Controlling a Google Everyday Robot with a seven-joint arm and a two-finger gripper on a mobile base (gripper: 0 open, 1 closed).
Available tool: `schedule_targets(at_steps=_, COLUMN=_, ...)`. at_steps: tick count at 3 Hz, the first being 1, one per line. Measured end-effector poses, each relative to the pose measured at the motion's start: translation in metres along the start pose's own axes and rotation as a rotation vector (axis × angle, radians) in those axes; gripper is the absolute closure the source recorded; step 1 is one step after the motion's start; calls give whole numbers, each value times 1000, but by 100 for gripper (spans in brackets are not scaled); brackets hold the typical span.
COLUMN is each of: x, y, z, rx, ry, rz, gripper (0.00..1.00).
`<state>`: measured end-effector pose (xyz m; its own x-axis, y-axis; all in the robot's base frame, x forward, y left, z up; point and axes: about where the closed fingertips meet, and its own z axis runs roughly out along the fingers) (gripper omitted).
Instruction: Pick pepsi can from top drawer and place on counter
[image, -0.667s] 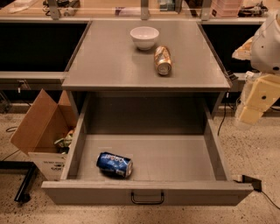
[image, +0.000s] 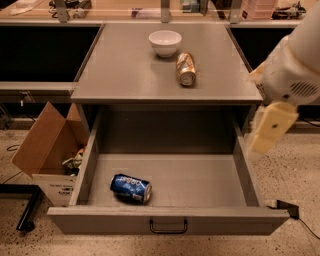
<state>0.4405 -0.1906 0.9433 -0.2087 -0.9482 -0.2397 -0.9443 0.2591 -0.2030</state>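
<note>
Gripper (image: 270, 130) hangs by the right wall of the drawer (image: 200, 181), fully open; pepsi can (image: 131, 187) lies on its side near-left inside, long axis roughly left-right, well left of and below it.

Pincer (image: 268, 131) moves in from right
It has shifted left and lower; the top drawer (image: 170, 220)'s right wall now lies behind it, the worktop (image: 125, 70)'s corner just up-left of it.

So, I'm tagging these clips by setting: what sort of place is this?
Likely a lab or workroom: speckled floor, cardboard box, cluttered bench behind the counter. The gripper hangs right of the top drawer.
</note>
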Motion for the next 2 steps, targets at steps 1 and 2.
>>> schedule_targets(at_steps=1, x=-36, y=25, z=75, rx=-81, ry=-79, rz=-23, gripper=0)
schedule_targets(at_steps=2, x=-64, y=46, z=142, rx=-141, ry=-177, rz=-23, gripper=0)
